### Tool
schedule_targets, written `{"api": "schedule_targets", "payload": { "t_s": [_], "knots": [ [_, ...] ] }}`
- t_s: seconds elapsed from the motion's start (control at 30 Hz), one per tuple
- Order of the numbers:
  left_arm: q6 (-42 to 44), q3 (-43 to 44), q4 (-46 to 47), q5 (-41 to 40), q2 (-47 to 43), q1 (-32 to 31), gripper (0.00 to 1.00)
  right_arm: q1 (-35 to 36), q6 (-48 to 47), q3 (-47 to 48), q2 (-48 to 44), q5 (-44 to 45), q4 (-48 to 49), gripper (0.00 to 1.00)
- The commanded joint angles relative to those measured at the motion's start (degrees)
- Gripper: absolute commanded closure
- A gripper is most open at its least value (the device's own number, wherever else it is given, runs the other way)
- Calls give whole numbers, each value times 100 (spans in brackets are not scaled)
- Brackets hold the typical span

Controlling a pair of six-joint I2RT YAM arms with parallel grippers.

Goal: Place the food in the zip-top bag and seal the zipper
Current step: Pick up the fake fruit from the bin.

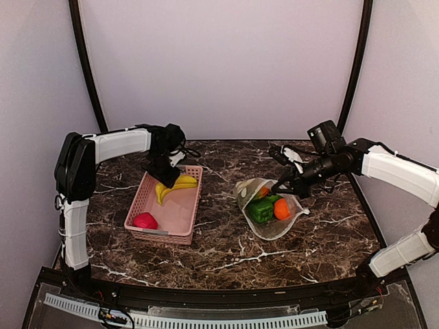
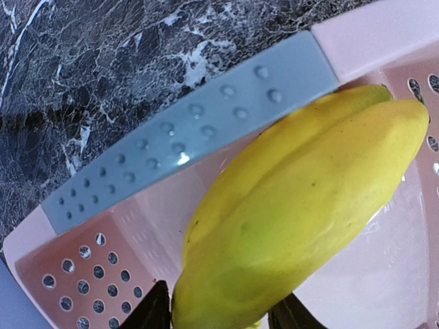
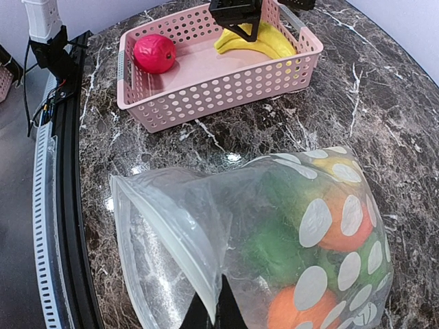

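A yellow banana (image 1: pixel 180 185) lies at the far end of the pink basket (image 1: pixel 158 235). My left gripper (image 1: pixel 163 175) is closing on its end; in the left wrist view the banana (image 2: pixel 302 212) fills the gap between my fingertips (image 2: pixel 154 308). A magenta-red piece (image 1: pixel 145 221) lies at the basket's near end. The polka-dot zip-top bag (image 1: pixel 271 226) lies at centre right with a green piece (image 1: pixel 260 210) and an orange piece (image 1: pixel 282 209) inside. My right gripper (image 1: pixel 281 185) is shut on the bag's upper lip and holds the mouth open; the zipper (image 3: pixel 175 236) gapes.
The basket has a grey-blue handle strip (image 2: pixel 192 123) on its end rim. A black rail (image 3: pixel 68 171) runs along the dark marble table's near edge. My left arm's white link with cables (image 3: pixel 41 17) stands beyond it. Dark curved posts frame the back corners.
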Motion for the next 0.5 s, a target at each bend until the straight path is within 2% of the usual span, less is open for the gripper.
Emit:
{"api": "schedule_targets", "payload": {
  "t_s": [0.0, 0.2, 0.47],
  "knots": [
    [-29, -222, -175, 77, -243, 17, 57, -23, 44, -80, -111, -117, 157, 100],
    [-308, -1008, 169, 77, -952, 1, 69, -22, 32, -100, -76, -99, 170, 100],
    [-987, -2068, 350, 176, -2447, -329, 72, -22, 48, -100, 25, -96, 181, 100]
  ]
}}
